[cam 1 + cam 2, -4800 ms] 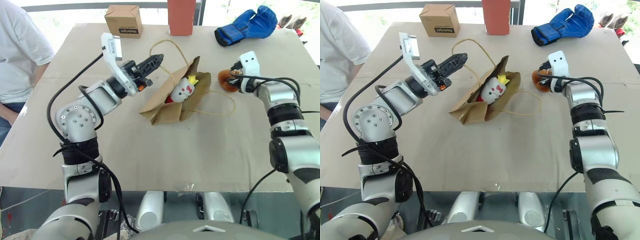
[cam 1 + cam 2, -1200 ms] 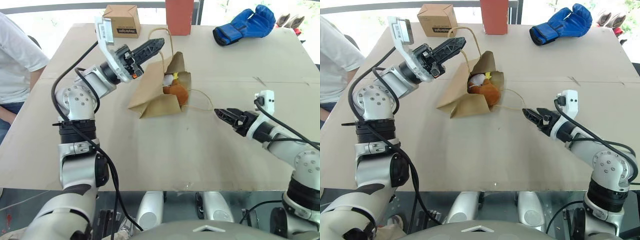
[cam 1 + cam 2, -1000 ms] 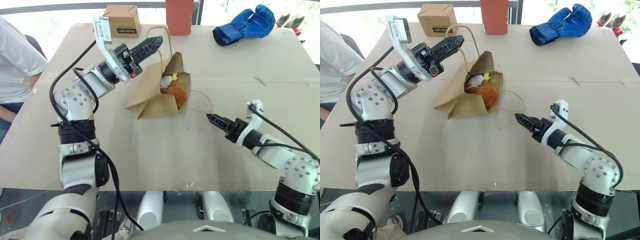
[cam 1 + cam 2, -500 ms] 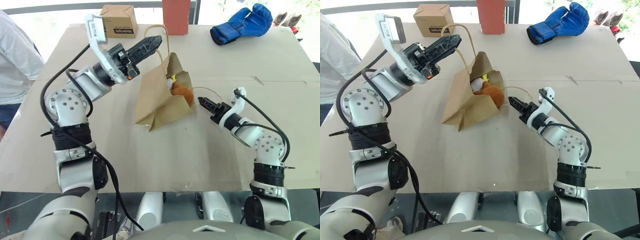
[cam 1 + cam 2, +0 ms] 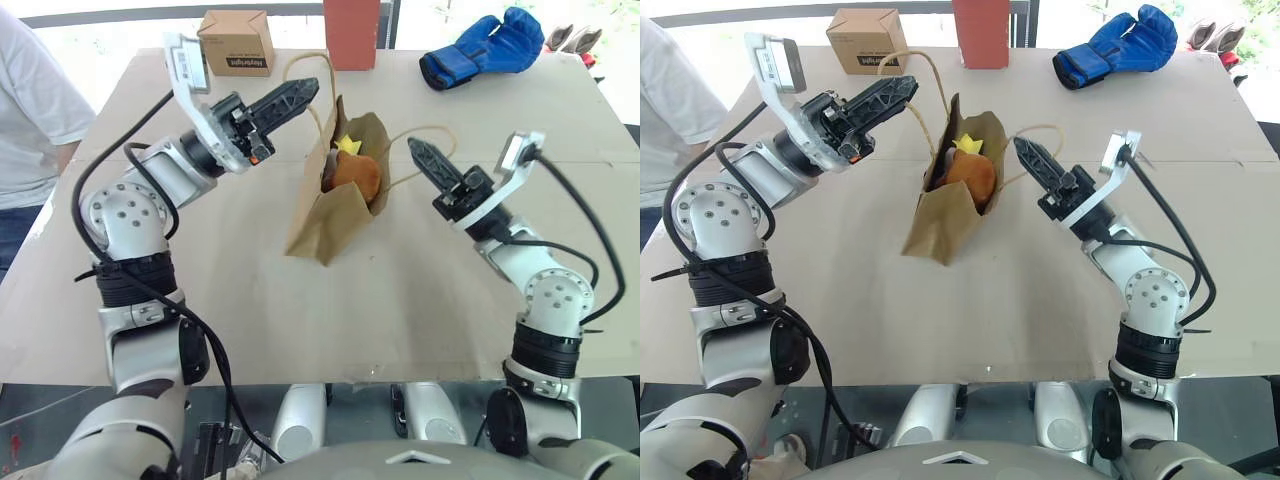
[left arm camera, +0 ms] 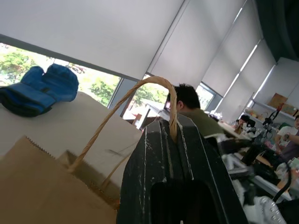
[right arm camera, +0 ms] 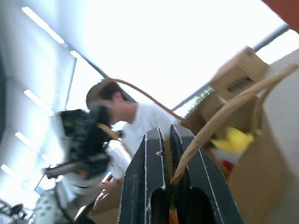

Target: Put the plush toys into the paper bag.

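Brown kraft paper bag [image 5: 335, 200] stands nearly upright in the middle of the tan table [image 5: 300, 320], hung between both arms by its twisted-paper loop handles. The right claw [image 5: 417, 150], just beside the bag's right edge, has its black fingers pressed together on the nearer handle [image 5: 425, 133]. In the bag's open mouth sits the round orange-brown plush toy [image 5: 354, 172], with the yellow tip of the white plush toy [image 5: 346, 146] just behind it. The left claw [image 5: 308, 87] is pinched shut on the farther handle [image 5: 318, 75]. Beyond stand a small printed cardboard box [image 5: 237, 43], a tall red-orange box [image 5: 350, 32] and a blue boxing glove [image 5: 488, 47].
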Robot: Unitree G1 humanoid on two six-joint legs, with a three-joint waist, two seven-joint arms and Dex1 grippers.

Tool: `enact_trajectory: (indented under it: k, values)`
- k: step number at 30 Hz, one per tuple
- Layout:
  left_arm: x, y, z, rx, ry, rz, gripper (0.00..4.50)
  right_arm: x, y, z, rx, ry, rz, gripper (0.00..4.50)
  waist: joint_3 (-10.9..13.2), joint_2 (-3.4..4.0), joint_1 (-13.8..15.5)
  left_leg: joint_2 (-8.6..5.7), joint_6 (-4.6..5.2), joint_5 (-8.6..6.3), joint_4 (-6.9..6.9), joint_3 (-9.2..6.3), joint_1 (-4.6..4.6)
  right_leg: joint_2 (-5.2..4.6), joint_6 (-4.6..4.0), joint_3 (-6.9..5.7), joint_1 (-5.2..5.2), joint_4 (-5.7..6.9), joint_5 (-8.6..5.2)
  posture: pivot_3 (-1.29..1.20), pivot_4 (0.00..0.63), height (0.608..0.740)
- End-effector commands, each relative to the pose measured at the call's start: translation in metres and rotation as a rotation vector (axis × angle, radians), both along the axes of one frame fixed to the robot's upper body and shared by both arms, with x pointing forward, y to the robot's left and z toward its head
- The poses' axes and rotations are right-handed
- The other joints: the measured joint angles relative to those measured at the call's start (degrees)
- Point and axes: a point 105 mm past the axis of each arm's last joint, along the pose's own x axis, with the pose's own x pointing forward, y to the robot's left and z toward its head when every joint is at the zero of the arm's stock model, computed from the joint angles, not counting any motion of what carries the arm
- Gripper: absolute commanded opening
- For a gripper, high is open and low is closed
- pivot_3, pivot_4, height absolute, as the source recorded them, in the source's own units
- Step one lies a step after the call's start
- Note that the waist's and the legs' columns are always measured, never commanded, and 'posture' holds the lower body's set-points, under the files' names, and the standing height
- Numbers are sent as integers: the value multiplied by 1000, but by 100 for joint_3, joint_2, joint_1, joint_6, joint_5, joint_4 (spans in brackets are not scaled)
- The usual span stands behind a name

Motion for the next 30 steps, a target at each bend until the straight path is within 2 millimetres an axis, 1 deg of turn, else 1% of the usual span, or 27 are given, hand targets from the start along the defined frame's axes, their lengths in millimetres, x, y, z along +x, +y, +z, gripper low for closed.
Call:
enact_trajectory:
  k: [1,2,3,5,6,7,10,12,13,14,15,17,19,20,21,22,23,26,28,29,30]
  values:
    - [14,6,19,80,-120,47,0,-35,21,47,-74,-226,72,38,1,1,3,0,0,0,0,-1,0,1,0,1,-2,0,0,0,150,740]
    - [18,8,22,86,-131,54,0,-39,25,51,-110,-257,72,38,-1,-1,3,0,0,0,0,-2,0,2,0,0,-3,2,0,0,150,740]
    - [26,7,24,123,-155,73,0,-41,32,52,-200,-285,52,38,-1,-1,9,0,0,0,0,-2,0,3,0,1,-4,-1,0,0,150,740]
    - [35,0,20,182,-164,73,0,-39,41,36,-375,-294,1,38,-2,-3,22,-1,0,0,-2,-4,-3,2,0,0,-4,-4,0,0,150,740]
    - [38,-2,15,206,-163,73,0,-36,42,27,-426,-281,-19,38,-3,-4,33,-2,0,0,-2,-4,-3,2,0,0,-7,-6,0,0,150,740]
    - [42,-6,7,235,-163,73,0,-31,41,14,-467,-254,-46,38,-5,-8,40,-4,0,-1,-4,-3,-4,-1,0,0,-7,-9,-1,0,150,740]
    - [48,-14,-13,309,-171,70,0,-20,36,-10,-531,-174,-123,38,-8,-10,38,-4,1,-1,-8,-2,-13,-2,0,1,-9,-10,0,0,150,740]
    - [43,-17,-23,342,-177,18,0,-14,29,-20,-591,-153,-179,38,-5,-7,-1,-3,1,1,9,-8,-59,1,-1,-1,-50,3,2,0,150,740]
    - [40,-17,-25,357,-191,0,720,-17,27,-22,-612,-165,-176,551,-5,-7,-16,-4,1,1,14,-5,-65,0,0,0,-52,3,2,0,150,740]
    - [37,-17,-26,359,-194,-16,1073,-21,25,-22,-624,-177,-170,897,-5,-7,-17,-3,1,0,14,-5,-64,0,1,1,-51,2,2,0,150,740]
    - [34,-14,-26,361,-194,-29,1314,-24,21,-20,-632,-188,-175,1156,-5,-7,-9,-4,1,1,14,-5,-64,1,1,0,-52,2,2,0,150,740]
    - [29,-5,-27,366,-183,-48,2223,-33,13,-17,-673,-213,-178,2137,-4,-6,-10,-1,1,0,12,-13,-62,2,0,-6,-49,1,2,0,150,740]
    - [24,3,-28,367,-171,-64,3081,-43,7,-18,-723,-231,-153,3019,-4,-5,-6,-1,1,0,12,-14,-61,2,0,-7,-48,2,1,0,150,740]
    - [21,9,-29,366,-159,-67,3474,-49,1,-19,-746,-234,-142,3427,-4,-6,-7,-1,1,0,12,-14,-62,1,0,-7,-47,0,1,0,150,740]
    - [18,15,-30,368,-145,-73,3764,-56,-5,-19,-770,-235,-130,3527,-4,-6,-1,-1,2,0,13,-14,-60,0,0,-7,-43,-3,1,0,150,740]
    - [15,23,-31,365,-127,-76,4318,-63,-11,-21,-803,-238,-114,3527,-4,-6,3,-1,2,0,13,-15,-60,0,0,-9,-41,-4,1,0,150,740]
    - [14,30,-31,355,-110,-72,4474,-70,-16,-22,-828,-236,-98,3527,-4,-6,6,-2,2,0,14,-16,-61,-2,0,-10,-40,-5,1,0,150,740]
    - [9,46,-29,307,-61,-70,4474,-78,-26,-24,-872,-217,-92,3527,-4,-9,14,-1,2,0,14,-19,-60,-3,-1,-13,-37,-6,1,0,150,740]
    - [6,54,-33,304,-24,-72,4474,-80,-32,-32,-927,-194,-84,3527,-4,-9,18,0,2,0,20,-21,-56,-3,1,-18,-33,-4,-1,0,150,740]
    - [1,57,-41,321,-6,-88,4500,-80,-32,-35,-936,-184,-78,3113,-4,-9,18,0,2,0,23,-21,-55,-3,1,-19,-31,-5,-1,0,150,740]
    - [-2,58,-47,332,9,-103,4500,-78,-30,-39,-936,-175,-66,2945,-5,-9,2,0,2,0,24,-20,-55,-3,1,-18,-31,-5,-1,0,150,740]
